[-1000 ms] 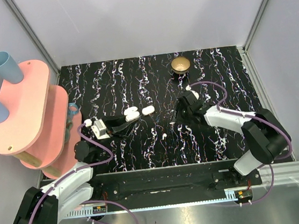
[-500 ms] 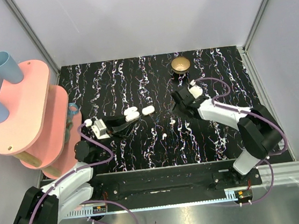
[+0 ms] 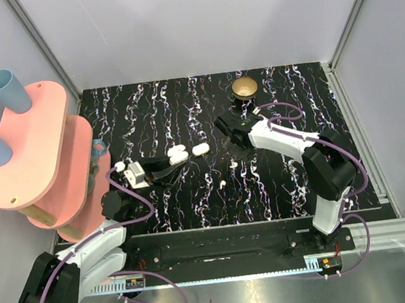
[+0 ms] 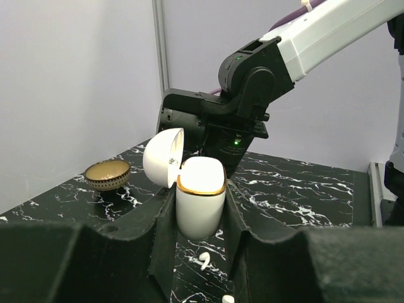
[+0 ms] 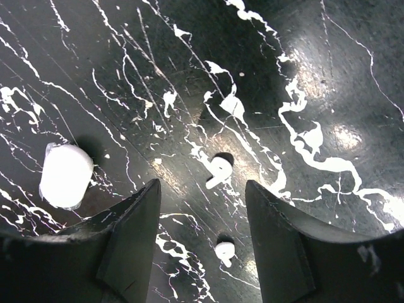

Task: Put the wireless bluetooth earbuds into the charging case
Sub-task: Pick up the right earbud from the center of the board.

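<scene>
The charging case (image 3: 178, 154) is white with a gold rim and its lid hinged open. My left gripper (image 3: 175, 160) is shut on it and holds it upright; it also shows in the left wrist view (image 4: 201, 197). Two white earbuds lie loose on the black marbled table, one (image 3: 233, 165) to the right of the case and one (image 3: 221, 183) nearer me. My right gripper (image 3: 228, 129) is open and empty, above the table behind the buds. In the right wrist view both buds (image 5: 219, 169) (image 5: 224, 250) lie between its spread fingers (image 5: 136, 233).
A separate small white rounded object (image 3: 201, 149) lies just right of the case, also in the right wrist view (image 5: 65, 175). A gold dish stands at the back. A pink three-tier shelf (image 3: 33, 141) with blue cups (image 3: 5, 90) stands at the left.
My right gripper has moved back slightly. The left gripper and case have not moved.
</scene>
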`<action>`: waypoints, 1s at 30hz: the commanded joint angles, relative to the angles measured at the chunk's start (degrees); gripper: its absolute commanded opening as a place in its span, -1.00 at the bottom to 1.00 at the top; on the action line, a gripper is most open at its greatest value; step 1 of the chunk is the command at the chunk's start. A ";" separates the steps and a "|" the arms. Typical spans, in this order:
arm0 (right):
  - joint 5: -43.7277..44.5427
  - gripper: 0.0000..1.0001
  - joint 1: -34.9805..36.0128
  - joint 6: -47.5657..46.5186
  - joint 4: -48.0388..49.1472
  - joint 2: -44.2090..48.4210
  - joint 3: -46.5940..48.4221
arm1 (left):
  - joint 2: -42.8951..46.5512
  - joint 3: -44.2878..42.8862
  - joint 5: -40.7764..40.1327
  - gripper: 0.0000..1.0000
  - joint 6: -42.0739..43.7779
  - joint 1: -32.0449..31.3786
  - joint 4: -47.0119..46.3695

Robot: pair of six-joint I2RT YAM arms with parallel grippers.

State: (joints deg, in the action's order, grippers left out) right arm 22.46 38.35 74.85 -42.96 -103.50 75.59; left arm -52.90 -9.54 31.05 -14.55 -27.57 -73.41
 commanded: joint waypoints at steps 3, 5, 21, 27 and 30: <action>0.93 0.23 0.76 6.62 -3.89 -1.17 -0.18 | 1.66 0.84 -1.34 -1.00 1.27 0.68 -22.04; 0.05 0.21 0.76 7.50 -3.54 -1.61 -0.53 | 1.93 1.01 -1.43 -1.00 1.19 0.68 -22.13; -2.15 -0.02 0.85 8.65 -1.34 -5.13 -0.62 | 2.02 1.19 -1.52 -1.00 1.10 1.03 -22.13; -2.42 -0.07 0.76 9.26 -0.90 -5.57 -0.80 | 2.02 1.19 -1.52 -1.00 1.19 1.12 -22.13; -2.24 -0.08 0.76 9.79 -0.72 -5.83 -0.80 | 2.19 1.19 -1.52 -1.00 1.10 1.12 -22.04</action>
State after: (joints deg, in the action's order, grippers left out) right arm 19.79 38.63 82.61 -44.23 -108.71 74.65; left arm -51.33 -8.12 30.26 -14.20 -26.79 -73.43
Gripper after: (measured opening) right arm 0.466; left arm 0.340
